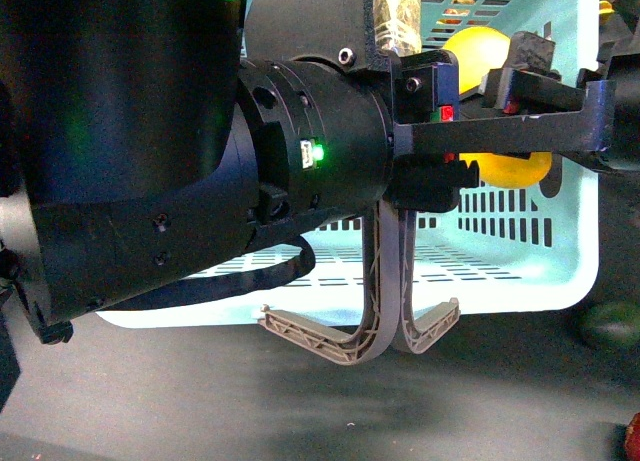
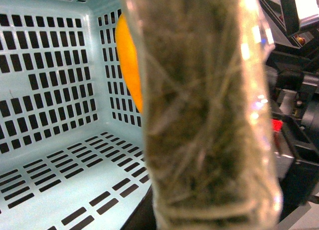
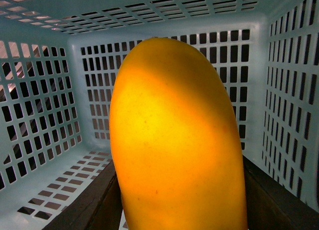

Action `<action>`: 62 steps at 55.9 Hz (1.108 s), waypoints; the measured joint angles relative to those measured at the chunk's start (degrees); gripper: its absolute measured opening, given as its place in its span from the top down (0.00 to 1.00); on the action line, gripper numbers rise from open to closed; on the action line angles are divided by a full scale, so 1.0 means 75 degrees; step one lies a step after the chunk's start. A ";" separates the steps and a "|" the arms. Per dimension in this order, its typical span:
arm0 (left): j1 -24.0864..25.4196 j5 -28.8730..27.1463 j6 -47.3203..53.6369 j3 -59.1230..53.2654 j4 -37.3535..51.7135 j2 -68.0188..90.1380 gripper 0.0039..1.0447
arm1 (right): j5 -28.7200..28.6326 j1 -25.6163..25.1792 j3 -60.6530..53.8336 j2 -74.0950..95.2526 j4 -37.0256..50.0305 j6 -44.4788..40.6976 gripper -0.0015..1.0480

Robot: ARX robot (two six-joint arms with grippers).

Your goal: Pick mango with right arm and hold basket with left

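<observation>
Crowding the near side with the left arm (image 1: 150, 131), reaching across the basket (image 1: 560, 271) mouth and hiding its jaws behind the taped handle (image 2: 209, 110), so not telling whether closed on it or open; risking, if not gripping, a basket sliding or tipping on the counter (image 1: 300, 411) under any tug. Clamping the mango (image 3: 174, 135) in the right jaws just beyond, inside the basket and raised off the slotted panel beneath; risking a slip of that smooth skin, or a knock against the left arm, the handle or a slotted wall while drawing out. Leaving something red (image 1: 632, 436) at the near right corner, too cropped for naming, and a dark green fruit (image 1: 610, 326) just beside the basket, both outside the mango's way out.
</observation>
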 joint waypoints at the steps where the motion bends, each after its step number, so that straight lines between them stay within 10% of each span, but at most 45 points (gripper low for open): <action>1: 0.0000 0.0000 0.0000 0.0000 0.0000 0.0000 0.96 | 0.0009 0.0015 0.0012 0.0015 0.0023 0.0006 0.46; 20: 0.0000 0.0006 0.0006 0.0000 0.0000 0.0000 0.96 | 0.0032 0.0017 -0.0012 -0.0309 0.0425 0.0312 0.06; 62: 0.0003 0.0006 -0.0047 -0.0009 0.0000 0.0055 0.96 | 0.2669 -0.1081 -0.3182 -0.7804 -0.2503 0.0052 0.08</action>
